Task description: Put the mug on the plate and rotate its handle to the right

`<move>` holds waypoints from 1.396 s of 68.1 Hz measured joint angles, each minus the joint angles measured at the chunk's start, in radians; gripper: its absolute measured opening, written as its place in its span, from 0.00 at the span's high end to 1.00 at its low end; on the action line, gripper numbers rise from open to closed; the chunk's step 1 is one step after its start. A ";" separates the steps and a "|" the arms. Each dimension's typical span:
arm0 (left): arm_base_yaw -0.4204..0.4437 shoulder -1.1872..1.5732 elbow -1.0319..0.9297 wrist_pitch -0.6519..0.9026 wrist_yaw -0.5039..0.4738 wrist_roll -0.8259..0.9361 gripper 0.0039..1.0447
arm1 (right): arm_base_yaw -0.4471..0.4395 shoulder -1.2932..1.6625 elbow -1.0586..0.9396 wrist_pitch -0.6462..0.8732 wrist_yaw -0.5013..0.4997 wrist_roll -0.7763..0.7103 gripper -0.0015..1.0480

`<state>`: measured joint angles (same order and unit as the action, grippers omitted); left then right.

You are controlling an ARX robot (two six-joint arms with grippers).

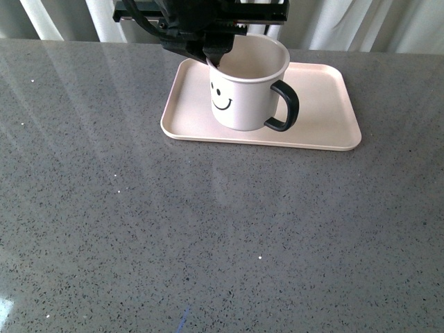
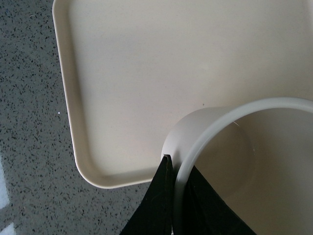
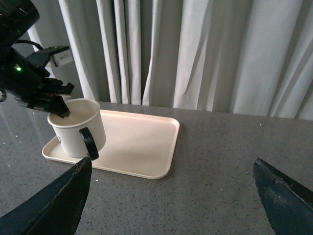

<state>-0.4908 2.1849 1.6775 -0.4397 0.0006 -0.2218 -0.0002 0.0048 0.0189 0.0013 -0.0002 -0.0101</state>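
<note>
The cream-white mug [image 1: 244, 87] is held above the left half of the pale pink-beige plate [image 1: 326, 104], smiley face toward me. Its black handle [image 1: 286, 105] points right. My left gripper [image 1: 215, 61] reaches down from above and is shut on the mug's left rim, one finger inside and one outside. The left wrist view shows the rim [image 2: 230, 122] pinched between the dark fingers [image 2: 159, 200], with the plate [image 2: 137, 83] below. From the right wrist view, the mug [image 3: 78, 128] and plate [image 3: 142, 147] lie ahead; my right gripper [image 3: 171, 196] is open over bare table, well apart from them.
The grey speckled tabletop [image 1: 208, 236] spreads wide in front of the plate. White curtains [image 3: 195, 54] hang behind the table's far edge. The plate's right half [image 1: 326, 83] carries nothing.
</note>
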 joint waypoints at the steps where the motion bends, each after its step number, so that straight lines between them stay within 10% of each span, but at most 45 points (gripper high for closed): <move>1: 0.000 0.013 0.014 -0.006 0.000 0.000 0.98 | 0.000 0.000 0.000 0.000 0.000 0.000 0.09; 85: 0.003 0.238 0.266 -0.057 -0.001 -0.013 0.98 | 0.000 0.000 0.000 0.000 0.000 0.000 0.09; 95: 0.003 0.238 0.266 -0.057 0.003 -0.013 0.74 | 0.000 0.000 0.000 0.000 0.000 0.000 0.09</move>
<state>-0.4873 2.4229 1.9430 -0.4965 0.0040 -0.2344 -0.0002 0.0048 0.0189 0.0013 0.0002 -0.0101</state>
